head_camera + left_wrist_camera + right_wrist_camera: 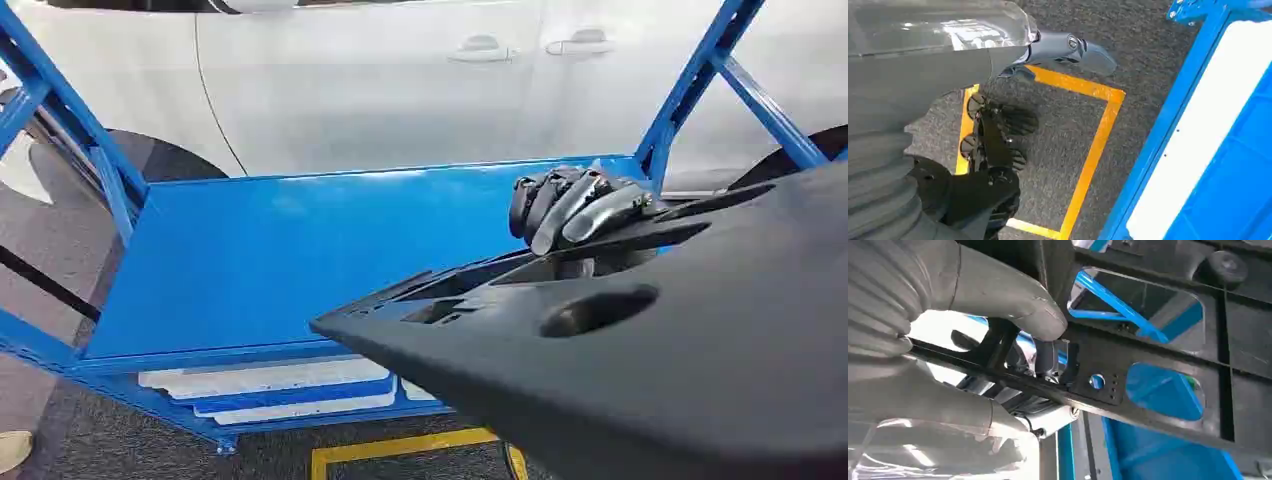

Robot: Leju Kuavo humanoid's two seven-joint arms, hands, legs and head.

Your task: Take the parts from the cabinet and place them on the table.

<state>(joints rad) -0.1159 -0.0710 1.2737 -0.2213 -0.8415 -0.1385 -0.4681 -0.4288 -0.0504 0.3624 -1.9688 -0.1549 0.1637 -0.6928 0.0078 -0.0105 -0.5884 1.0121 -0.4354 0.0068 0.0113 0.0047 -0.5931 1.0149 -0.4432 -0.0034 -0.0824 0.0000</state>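
Note:
A large black plastic part point(680, 370) with molded openings fills the lower right of the head view and reaches out over the blue table top point(300, 260). My right hand point(575, 205) grips its far edge, dark fingers curled over the rim. In the right wrist view my thumb point(998, 295) presses on the part's ribbed underside point(1158, 355). My left hand point(1063, 50) hangs beside the blue frame over the carpet, thumb stretched out, holding nothing.
A white car point(400, 80) stands just behind the table. Blue slanted struts point(700, 80) rise at both ends. White panels point(270, 385) lie on the lower shelf. Yellow tape point(1093, 150) marks a square on the grey carpet. A shoe point(12, 450) is at the lower left.

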